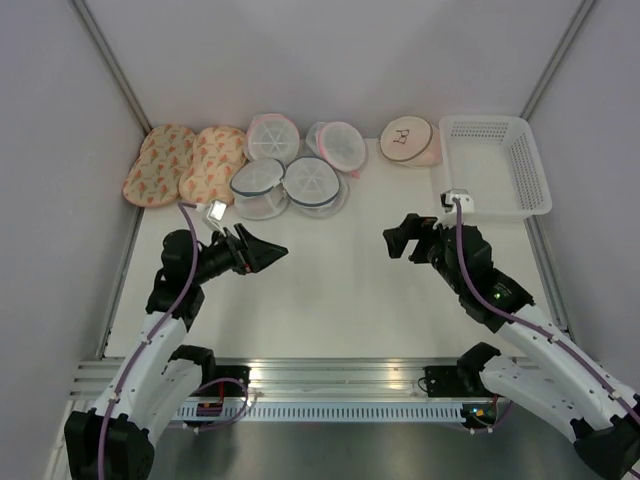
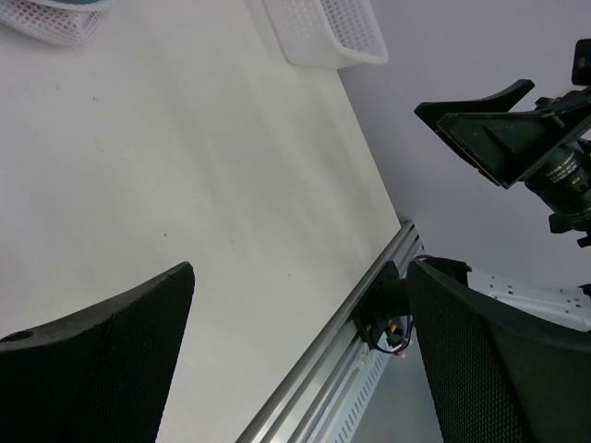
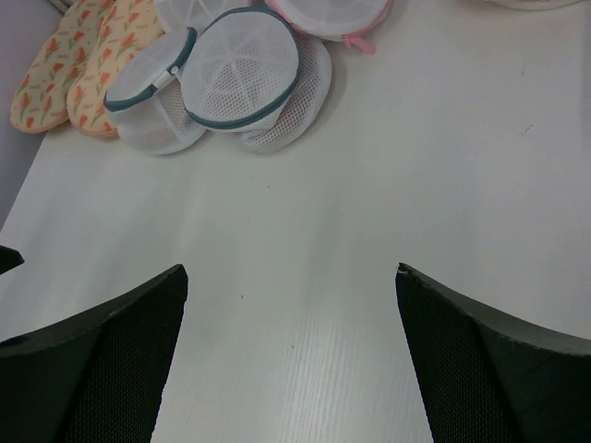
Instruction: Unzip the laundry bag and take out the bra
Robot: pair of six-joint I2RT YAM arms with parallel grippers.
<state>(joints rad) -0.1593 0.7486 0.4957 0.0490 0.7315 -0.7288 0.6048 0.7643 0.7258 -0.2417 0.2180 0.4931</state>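
Observation:
The laundry bag (image 1: 408,141) is a round peach-beige mesh pouch with a black scribble, lying at the back of the table just left of the white basket (image 1: 497,165). The bra is hidden; no pink garment shows. My left gripper (image 1: 270,252) is open and empty over the table's left middle, well short of the bag. My right gripper (image 1: 397,240) is open and empty over the right middle, in front of the bag. Both wrist views show wide-open jaws over bare table; my left gripper (image 2: 300,277) and my right gripper (image 3: 291,277) hold nothing.
Two oval orange-patterned pouches (image 1: 185,163) lie at the back left. White round mesh pouches with grey-blue rims (image 1: 290,185) and pink rims (image 1: 305,138) cluster at back centre, also in the right wrist view (image 3: 222,78). The white basket stands back right. Walls close three sides.

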